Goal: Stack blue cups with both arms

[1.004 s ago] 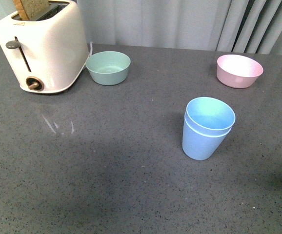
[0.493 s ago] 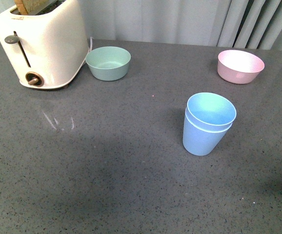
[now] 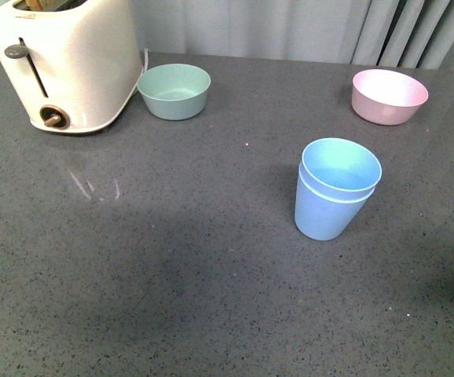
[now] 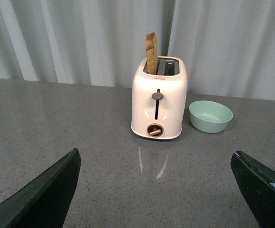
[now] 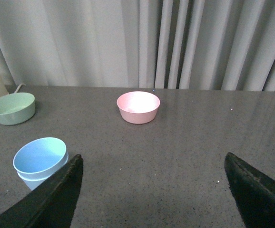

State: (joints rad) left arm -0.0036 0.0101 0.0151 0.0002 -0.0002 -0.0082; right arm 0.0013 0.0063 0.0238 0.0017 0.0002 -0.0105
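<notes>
1. Everything in our front view has slid up the picture a bit since a second ago, so the toaster (image 3: 62, 67) is now cut off at the top edge. Looks more like the camera shifted than the things did; the layout between them is the same.
2. Our blue cups (image 3: 335, 188) are nested, one inside the other, standing upright on the grey speckled table (image 3: 172, 259), right of centre. The inner cup's rim sits just above the outer one's.
3. Mint-green bowl (image 3: 173, 90) sits just beside the toaster at the far left; pink bowl (image 3: 389, 95) is at the far right, well apart from the cups.
4. Left claw (image 4: 156, 190) is spread wide with nothing between its fingers (image 4: 47, 194). It faces the cream toaster, which has a slice of toast (image 4: 151, 53) sticking out of a slot.
5. Right claw (image 5: 152, 194) is also wide open and holding nothing. From its wrist camera we see the cups near one finger (image 5: 52, 199), not touching as far as we can tell.
6. Neither arm shows in our front view.
</notes>
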